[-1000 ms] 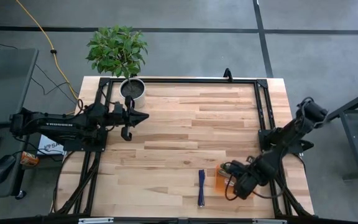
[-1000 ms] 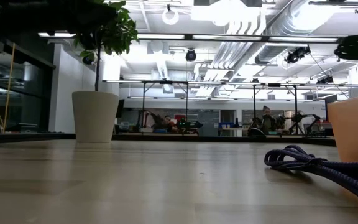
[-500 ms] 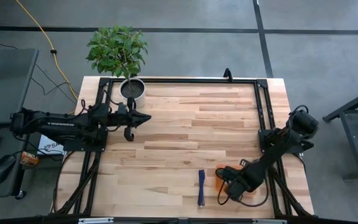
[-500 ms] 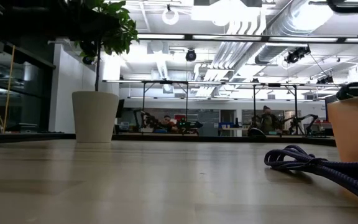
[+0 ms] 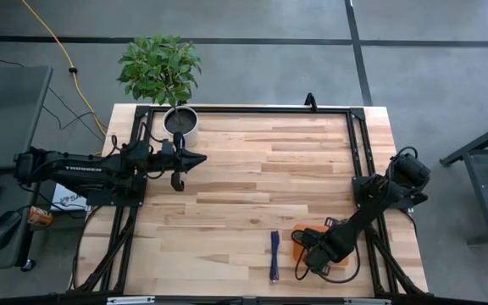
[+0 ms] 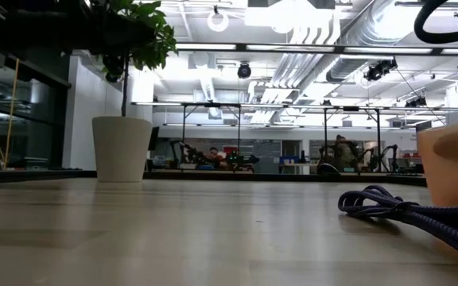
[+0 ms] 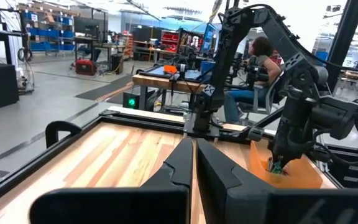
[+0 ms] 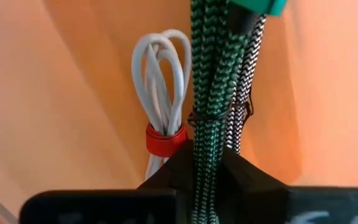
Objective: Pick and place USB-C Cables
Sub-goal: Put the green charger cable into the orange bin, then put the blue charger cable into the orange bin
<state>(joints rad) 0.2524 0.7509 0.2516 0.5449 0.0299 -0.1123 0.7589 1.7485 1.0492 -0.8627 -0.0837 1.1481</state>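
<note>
right gripper dips into orange tray, jaws pinching green cable.

arms: dark, jointed | left arm: white lettering (unreadable) | fingers: black, tapered

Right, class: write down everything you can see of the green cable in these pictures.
The green cable is a short bundle with a braided green-and-black sheath, its strands folded side by side and cinched by a thin dark tie. A teal part shows at one end. It runs between the fingers of the right tool, which sits over the orange tray. It hangs inside the tray against a black-and-white braided cable, with the white cable and its red band beside it.
</note>
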